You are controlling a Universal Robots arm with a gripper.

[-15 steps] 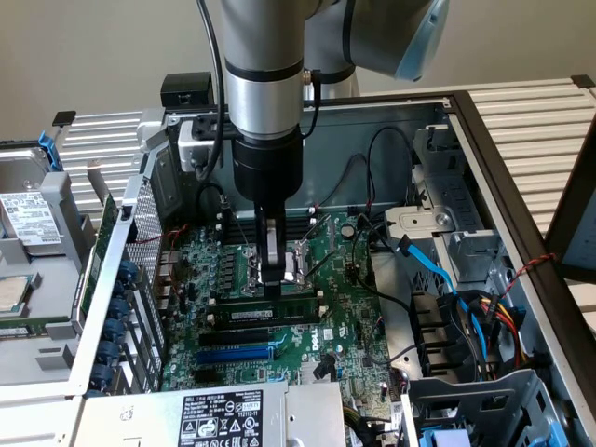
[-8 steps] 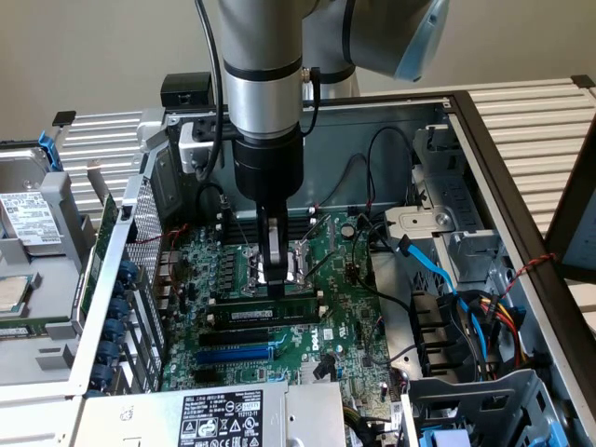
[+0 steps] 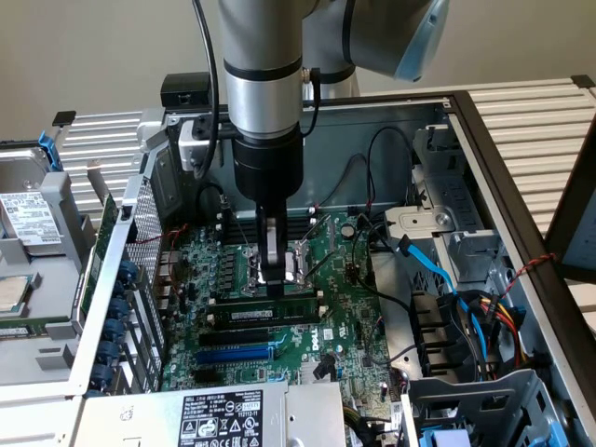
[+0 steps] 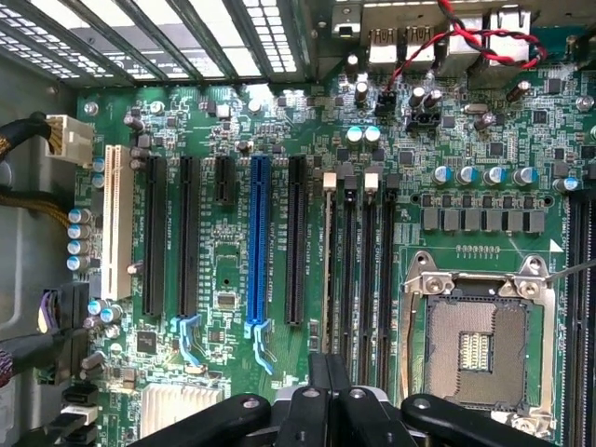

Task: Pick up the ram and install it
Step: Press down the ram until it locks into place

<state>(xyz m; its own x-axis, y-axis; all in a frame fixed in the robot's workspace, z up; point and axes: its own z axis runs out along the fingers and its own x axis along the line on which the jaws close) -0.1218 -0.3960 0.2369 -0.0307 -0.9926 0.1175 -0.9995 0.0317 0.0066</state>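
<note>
The ram [image 3: 268, 310] lies along one of the black memory slots on the motherboard [image 3: 345, 307], just in front of the open processor socket [image 3: 272, 259], green edge and white label facing up. My gripper [image 3: 273, 279] stands directly over it with its fingers pressed together, the tips still a little above the stick's top edge near its middle; I am not yet bearing on it, nor holding it.

What worries me: I cannot tell whether the stick sits square in the slot. If one end rides high or the notch is off, pushing at the middle could bow the board or leave one end unlatched. My fingertips are narrow, so they could also slide off the thin edge toward the bare socket pins right beside it.

Writing: the stick's label is too fine to read. The white sticker on the power supply [image 3: 223, 417] carries small print and certification marks I cannot make out.
</note>
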